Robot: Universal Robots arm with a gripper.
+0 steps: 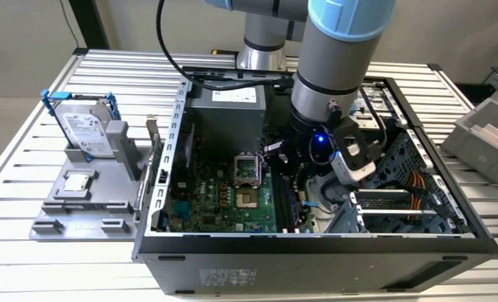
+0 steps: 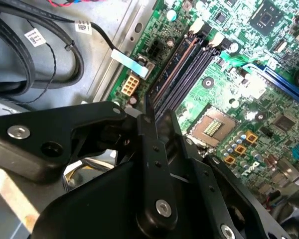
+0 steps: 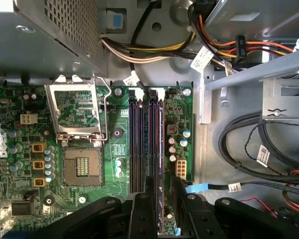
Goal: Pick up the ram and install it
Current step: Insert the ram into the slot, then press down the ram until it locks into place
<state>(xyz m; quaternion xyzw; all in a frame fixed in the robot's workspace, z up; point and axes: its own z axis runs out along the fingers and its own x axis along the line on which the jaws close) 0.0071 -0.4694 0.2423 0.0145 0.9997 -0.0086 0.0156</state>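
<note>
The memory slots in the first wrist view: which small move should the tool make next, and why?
Probably a slow, straight descent toward the black slots. The tool stands over the middle of them, lined up with their length, above the motherboard. I cannot tell whether anything is already seated there.

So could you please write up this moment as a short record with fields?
arm: reaching down into the open computer case
claw: low over the middle of the memory slots
claw contents: nothing
CPU socket: open, beside the memory slots
hard drive: upright in a blue frame on the grey fixture, outside the case at the exterior view's left
</note>
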